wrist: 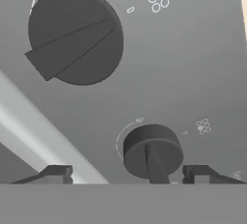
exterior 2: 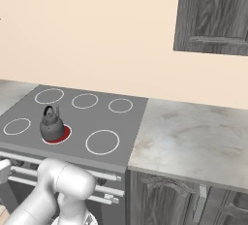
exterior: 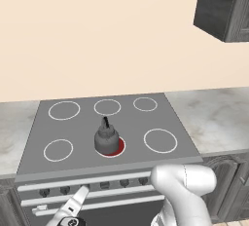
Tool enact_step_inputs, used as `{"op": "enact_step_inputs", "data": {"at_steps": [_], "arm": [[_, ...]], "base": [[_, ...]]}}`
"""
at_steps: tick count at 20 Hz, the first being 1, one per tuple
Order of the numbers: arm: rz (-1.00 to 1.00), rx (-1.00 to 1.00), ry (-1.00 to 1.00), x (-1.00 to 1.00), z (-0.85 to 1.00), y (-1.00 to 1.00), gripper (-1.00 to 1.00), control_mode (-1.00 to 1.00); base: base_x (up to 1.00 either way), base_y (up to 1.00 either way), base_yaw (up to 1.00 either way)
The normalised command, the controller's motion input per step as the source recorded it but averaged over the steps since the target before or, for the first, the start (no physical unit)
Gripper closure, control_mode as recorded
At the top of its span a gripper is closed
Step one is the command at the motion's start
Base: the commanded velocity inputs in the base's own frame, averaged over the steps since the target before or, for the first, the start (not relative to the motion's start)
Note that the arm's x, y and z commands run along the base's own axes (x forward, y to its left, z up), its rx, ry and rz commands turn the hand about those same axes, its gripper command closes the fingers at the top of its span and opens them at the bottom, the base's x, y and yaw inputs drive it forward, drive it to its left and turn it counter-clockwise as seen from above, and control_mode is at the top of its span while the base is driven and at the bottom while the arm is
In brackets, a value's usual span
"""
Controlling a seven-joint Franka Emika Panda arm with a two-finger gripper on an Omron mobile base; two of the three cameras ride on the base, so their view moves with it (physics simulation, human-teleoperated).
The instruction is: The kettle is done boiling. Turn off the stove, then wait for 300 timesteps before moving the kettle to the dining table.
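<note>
The small squat dark grey metal kettle (exterior: 106, 139) with its thin black arched handle stands on the glowing red burner (exterior: 116, 148) at the front middle of the flat grey stove (exterior: 82, 127), up and beyond the hand (exterior: 73, 209), which reaches low at the stove's front panel just below the row of small dark knobs (exterior: 85, 187).

In the right base view the kettle (exterior 2: 51, 124) sits on the same red ring (exterior 2: 62, 135) of the stove (exterior 2: 97, 117), with the pale marble tabletop (exterior 2: 193, 139) beside the stove.

In the hand view the hand (wrist: 128, 172) stands wide open, one fingertip (wrist: 58, 172) to each side of a round dark knob with a raised bar (wrist: 152, 150), holding nothing. Whether the tips touch the knob cannot be told. A second, larger-looking dark knob (wrist: 75, 37) lies above and to the left of the first, its bar slanted.
</note>
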Motion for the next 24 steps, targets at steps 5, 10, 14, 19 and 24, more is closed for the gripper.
{"op": "enact_step_inputs", "data": {"at_steps": [5, 10, 14, 19, 24], "arm": [[0.0, 0.0, 0.0, 0.08, 0.25, -0.02, -1.0, -1.0], [0.0, 0.01, -0.02, 0.1, 0.2, -0.05, -1.0, -1.0], [0.0, 0.02, -0.01, 0.19, 0.13, -0.09, -1.0, -1.0], [0.0, 0.03, 0.0, 0.28, 0.0, -0.16, -1.0, -1.0], [0.0, 0.02, 0.0, 0.21, -0.02, -0.18, -1.0, -1.0]], "base": [[0.0, 0.0, 0.0], [0.0, 0.0, 0.0], [0.0, 0.0, 0.0], [0.0, 0.0, 0.0], [0.0, 0.0, 0.0]]}}
